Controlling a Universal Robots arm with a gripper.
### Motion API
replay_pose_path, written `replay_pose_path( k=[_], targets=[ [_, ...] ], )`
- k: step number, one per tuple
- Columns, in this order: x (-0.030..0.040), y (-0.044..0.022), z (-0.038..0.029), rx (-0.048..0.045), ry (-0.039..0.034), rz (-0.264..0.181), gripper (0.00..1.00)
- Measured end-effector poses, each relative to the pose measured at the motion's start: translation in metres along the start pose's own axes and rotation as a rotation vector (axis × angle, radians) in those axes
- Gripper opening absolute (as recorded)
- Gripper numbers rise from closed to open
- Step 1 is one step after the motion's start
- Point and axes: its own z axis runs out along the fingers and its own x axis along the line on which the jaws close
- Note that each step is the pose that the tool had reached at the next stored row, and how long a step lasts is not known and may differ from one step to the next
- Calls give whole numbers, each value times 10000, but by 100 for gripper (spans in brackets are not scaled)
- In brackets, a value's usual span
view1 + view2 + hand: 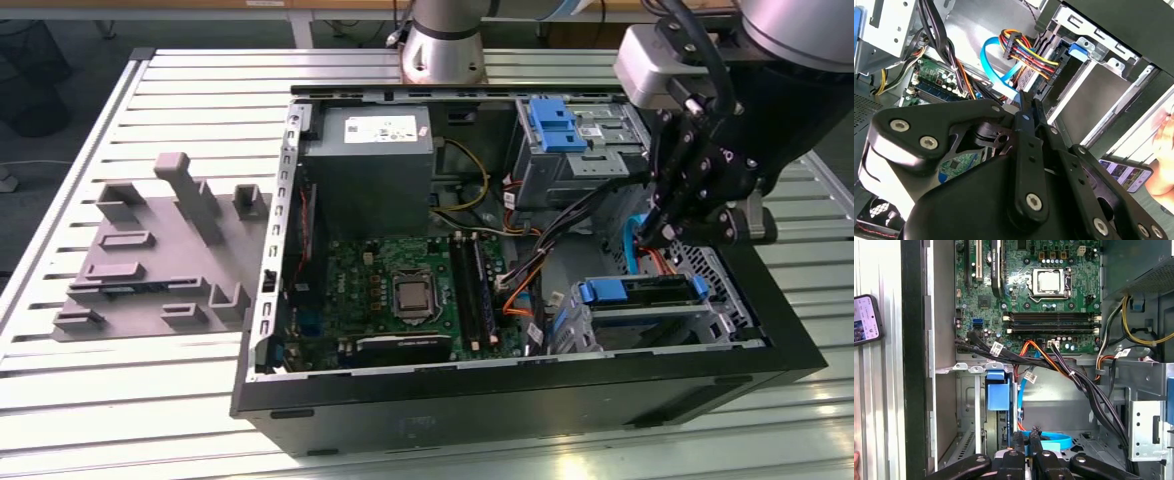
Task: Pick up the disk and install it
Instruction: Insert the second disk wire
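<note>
Gripper: clenched, the two black fingers drawn together with nothing seen between them; it hangs low inside the open case toward the exterior view's right, tips just beside a blue flat cable.
Fixture: grey moulded block with posts and slots, lying on the table at the exterior view's left, apart from the case.
Table: pale slatted metal, carrying everything.
Case: black tower on its side, panel off, interior facing up.
Power supply: big grey box with a small white sticker, in the far corner of the case.
Motherboard: green, flat on the case floor near the power supply; filled processor socket at its middle, memory slots beside it.
Blue bracket: plastic, lying on top of the far drive cage, no drive in it.
Wire bundle: coloured leads ending in a black plug, just ahead of the fingertips in the second wrist view.
Disk: seated in the near metal cage at the exterior view's right, its blue rails at the cage mouth; just below the gripper, not touching it.
Phone: screen lit, on the slats outside the case wall in the first wrist view.
</note>
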Motion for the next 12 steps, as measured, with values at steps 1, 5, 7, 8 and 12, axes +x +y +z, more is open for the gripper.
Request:
replay_pose_path(
  k=[1, 5, 7, 8, 12],
  targets=[
    [5, 0, 3, 1, 2, 2, 16],
    [55, -1, 16, 1, 0, 14, 16],
    [77, -2, 27, 0, 0, 15, 16],
    [87, -2, 35, 0, 1, 14, 16],
    [110, -2, 92, 0, 0, 14, 16]
  ],
)
